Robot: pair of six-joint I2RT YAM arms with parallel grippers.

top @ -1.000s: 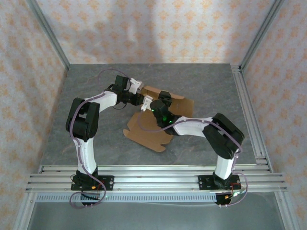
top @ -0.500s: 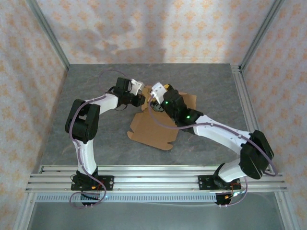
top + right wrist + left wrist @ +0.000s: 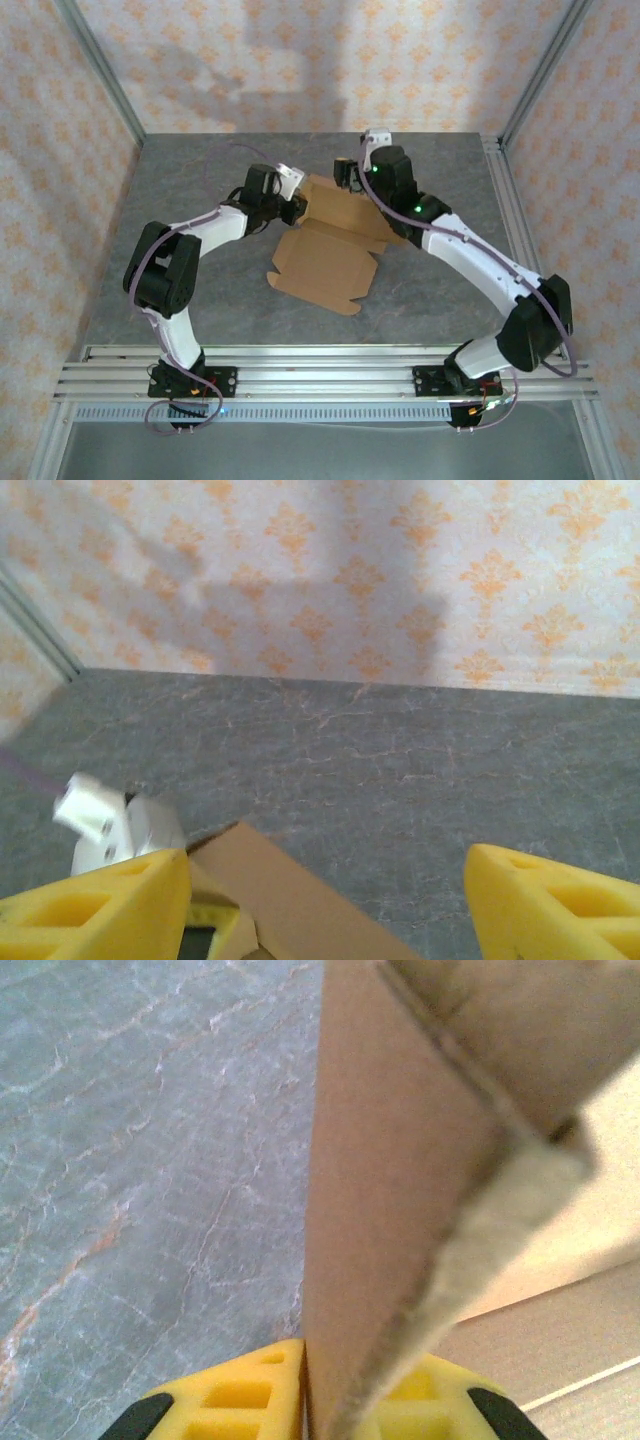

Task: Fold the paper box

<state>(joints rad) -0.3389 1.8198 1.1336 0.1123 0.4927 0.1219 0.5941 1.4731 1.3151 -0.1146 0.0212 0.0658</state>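
The right gripper (image 3: 346, 172) has lifted off the paper box (image 3: 325, 262), moving rearward.

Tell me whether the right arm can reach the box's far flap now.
Probably yes: the right gripper hangs open above the far edge of the paper box, with nothing between them. The left gripper pinches a flap off to the side.

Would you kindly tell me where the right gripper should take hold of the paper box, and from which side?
Probably the far flap of the paper box, by its free edge, coming from the far side. The sheet lies mostly flat on the table, so top-down jaws find little to pinch. The left gripper clamps its raised left flap; the right gripper, open, hovers near that far edge.
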